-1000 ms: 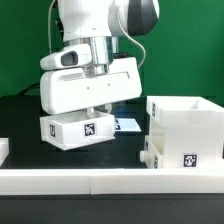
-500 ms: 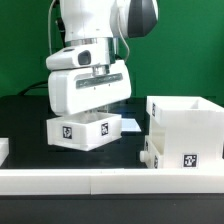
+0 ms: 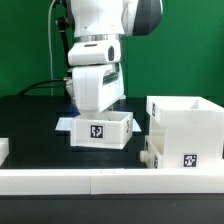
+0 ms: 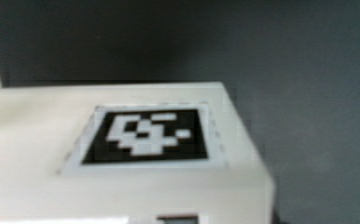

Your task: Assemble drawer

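Note:
A small white open-top tray (image 3: 100, 131) is held above the middle of the black table, its black-and-white tag facing the exterior camera. My gripper (image 3: 97, 110) reaches down into it from above. Its fingertips are hidden behind the tray's wall, and it holds the tray. In the wrist view the tray's tagged wall (image 4: 145, 135) fills most of the picture, blurred and very close. The tall white housing (image 3: 186, 118) stands at the exterior view's right with a tag low on its front. A second low white part (image 3: 150, 156) lies against its lower left corner.
A long low white rail (image 3: 90, 181) runs along the table's near edge. A corner of the marker board (image 3: 62, 124) shows just left of the tray. A green wall stands behind the arm. A small white piece (image 3: 3, 150) sits at the far left edge.
The gripper has turned about its vertical axis and moved toward the exterior view's right. The tray has turned with it and now shows one tagged face squarely.

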Available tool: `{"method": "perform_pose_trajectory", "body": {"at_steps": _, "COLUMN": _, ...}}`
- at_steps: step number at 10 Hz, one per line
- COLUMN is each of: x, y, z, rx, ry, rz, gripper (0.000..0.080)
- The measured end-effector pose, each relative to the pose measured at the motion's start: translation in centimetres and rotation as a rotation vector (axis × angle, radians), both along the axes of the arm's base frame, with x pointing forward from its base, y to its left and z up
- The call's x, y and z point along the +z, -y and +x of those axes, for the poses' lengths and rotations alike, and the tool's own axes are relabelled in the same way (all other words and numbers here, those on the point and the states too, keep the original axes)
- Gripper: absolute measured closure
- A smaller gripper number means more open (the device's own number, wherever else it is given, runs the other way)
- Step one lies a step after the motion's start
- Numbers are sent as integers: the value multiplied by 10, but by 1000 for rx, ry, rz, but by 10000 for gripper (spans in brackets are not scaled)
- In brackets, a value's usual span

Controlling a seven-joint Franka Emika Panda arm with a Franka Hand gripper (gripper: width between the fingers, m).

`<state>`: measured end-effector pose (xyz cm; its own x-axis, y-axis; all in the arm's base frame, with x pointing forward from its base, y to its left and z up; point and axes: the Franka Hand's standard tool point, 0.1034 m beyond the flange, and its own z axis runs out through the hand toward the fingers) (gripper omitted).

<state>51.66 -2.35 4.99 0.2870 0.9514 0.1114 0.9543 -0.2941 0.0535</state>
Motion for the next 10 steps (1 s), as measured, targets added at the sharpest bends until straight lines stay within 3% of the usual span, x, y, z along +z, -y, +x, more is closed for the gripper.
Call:
{"method": "perform_pose_trajectory", "body": {"at_steps": 2, "x": 0, "y": 1, "z": 3, "rx": 18, "ry": -48, "rz": 2, "gripper": 757}}
{"method": "perform_pose_trajectory", "body": {"at_steps": 5, "x": 5, "y": -7, "z": 23, "rx": 68, "ry": -79, "rz": 0, "gripper": 757}}
{"method": "perform_pose_trajectory", "body": {"at_steps": 10, "x": 4, "y": -14, "z": 25, "rx": 156, "ry": -75, "rz": -15, "gripper": 757}}
